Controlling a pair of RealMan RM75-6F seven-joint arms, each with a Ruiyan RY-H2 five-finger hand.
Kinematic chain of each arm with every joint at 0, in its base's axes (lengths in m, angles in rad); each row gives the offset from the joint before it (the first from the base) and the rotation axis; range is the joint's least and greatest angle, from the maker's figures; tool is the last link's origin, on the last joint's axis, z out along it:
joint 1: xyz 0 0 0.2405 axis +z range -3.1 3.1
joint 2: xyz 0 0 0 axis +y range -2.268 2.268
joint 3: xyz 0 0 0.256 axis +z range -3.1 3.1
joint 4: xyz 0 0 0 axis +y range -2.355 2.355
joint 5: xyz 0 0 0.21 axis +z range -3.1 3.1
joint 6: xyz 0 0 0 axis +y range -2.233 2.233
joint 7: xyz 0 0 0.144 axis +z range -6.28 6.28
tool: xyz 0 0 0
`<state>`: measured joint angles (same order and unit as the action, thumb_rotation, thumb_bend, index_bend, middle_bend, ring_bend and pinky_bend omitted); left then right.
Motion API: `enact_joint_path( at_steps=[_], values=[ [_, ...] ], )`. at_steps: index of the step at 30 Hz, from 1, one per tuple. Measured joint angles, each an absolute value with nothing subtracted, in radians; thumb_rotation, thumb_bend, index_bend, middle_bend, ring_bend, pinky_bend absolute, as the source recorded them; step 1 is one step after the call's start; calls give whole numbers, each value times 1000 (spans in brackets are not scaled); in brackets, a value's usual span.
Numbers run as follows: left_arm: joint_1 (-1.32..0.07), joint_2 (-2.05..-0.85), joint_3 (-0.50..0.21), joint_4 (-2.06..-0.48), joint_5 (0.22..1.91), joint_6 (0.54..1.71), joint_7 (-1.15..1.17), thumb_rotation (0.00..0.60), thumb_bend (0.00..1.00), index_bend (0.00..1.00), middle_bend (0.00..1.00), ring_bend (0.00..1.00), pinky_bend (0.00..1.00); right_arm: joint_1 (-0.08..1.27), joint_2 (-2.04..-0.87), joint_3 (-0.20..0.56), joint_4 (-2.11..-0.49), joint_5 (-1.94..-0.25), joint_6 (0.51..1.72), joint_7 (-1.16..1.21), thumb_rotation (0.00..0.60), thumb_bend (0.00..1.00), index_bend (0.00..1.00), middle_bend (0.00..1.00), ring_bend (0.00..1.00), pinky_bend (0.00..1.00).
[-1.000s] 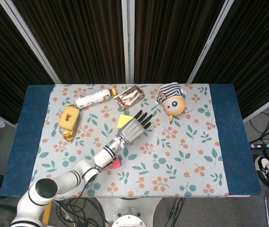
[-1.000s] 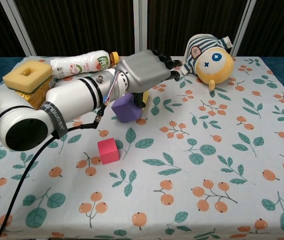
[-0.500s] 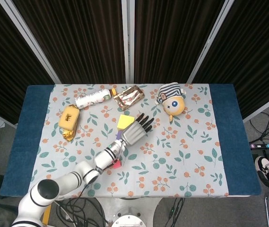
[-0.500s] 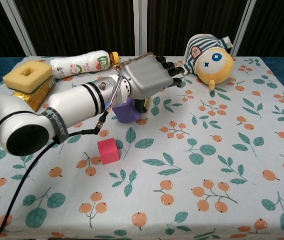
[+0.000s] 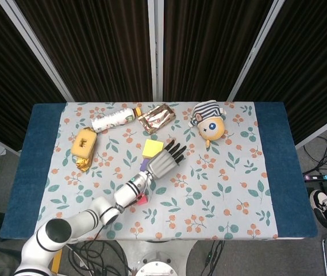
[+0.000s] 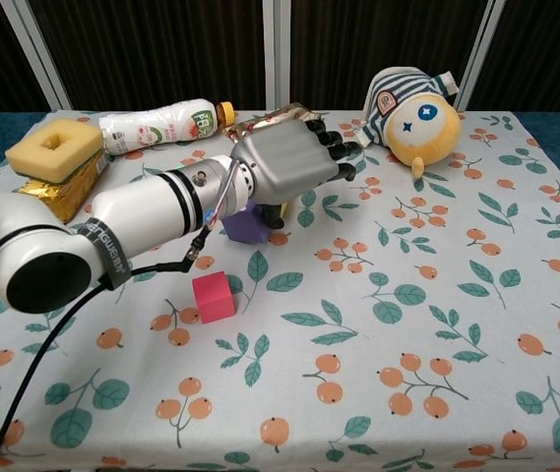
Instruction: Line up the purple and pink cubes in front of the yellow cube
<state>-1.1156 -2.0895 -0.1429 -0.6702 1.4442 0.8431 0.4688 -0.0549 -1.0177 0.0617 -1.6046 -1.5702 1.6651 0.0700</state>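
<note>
Purple shows only in part — the purple cube [image 6: 247,225] sits on the desk [image 5: 220,195] right under your left hand [image 6: 284,165], and in the head view just a sliver of it [image 5: 143,165] peeks out beside the wrist. From the chest view the thumb reaches down next to the cube, but you cannot tell whether it touches; the fingers [image 6: 337,149] stretch forward and slightly apart, holding nothing. Seen from above, your left hand [image 5: 164,161] hangs over the middle of the flowered cloth with its dark fingertips pointing toward the far right.

The yellow cube [image 5: 152,148] lies just beyond the hand, on the far side, close to the purple one. In the chest view the hand hides it. The pink cube [image 6: 213,297] rests nearer to you, apart from the purple cube and a little to the left; from above only a corner of it [image 5: 142,199] shows beside the forearm.

Along the far edge you have a bottle [image 5: 113,119] lying on its side, a shiny gold wrapper [image 5: 157,117], and a striped-capped plush toy [image 5: 208,122]. A yellow sponge [image 6: 54,149] sits on a gold packet at the left.

Your right hand is out of both views.
</note>
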Motion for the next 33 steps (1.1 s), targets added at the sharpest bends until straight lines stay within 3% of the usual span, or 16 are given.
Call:
enact_joint_path(
  at_steps=[7,13,20,33],
  values=[
    [-1109,-2061,-152,-758,1459,899,437,600,13,222,67,91,120,-57,-1015,63,-1607,-1576,1673,70,600,139,0,63,1,118],
    [-1080,-1979,-147,-930,1477,955,432,600,13,222,67,91,120,-51,-1014,65,-1611,-1586,1672,70,600,138,0,63,1,118],
    [-1001,-1855,-87,-1093,1491,987,523,600,13,222,64,91,120,-44,-1019,63,-1614,-1603,1671,68,600,138,0,62,1,118],
    [-989,-1917,-88,-948,1484,970,505,600,0,145,28,81,120,-50,-1015,63,-1624,-1595,1678,58,600,138,0,58,1,119]
  ],
)
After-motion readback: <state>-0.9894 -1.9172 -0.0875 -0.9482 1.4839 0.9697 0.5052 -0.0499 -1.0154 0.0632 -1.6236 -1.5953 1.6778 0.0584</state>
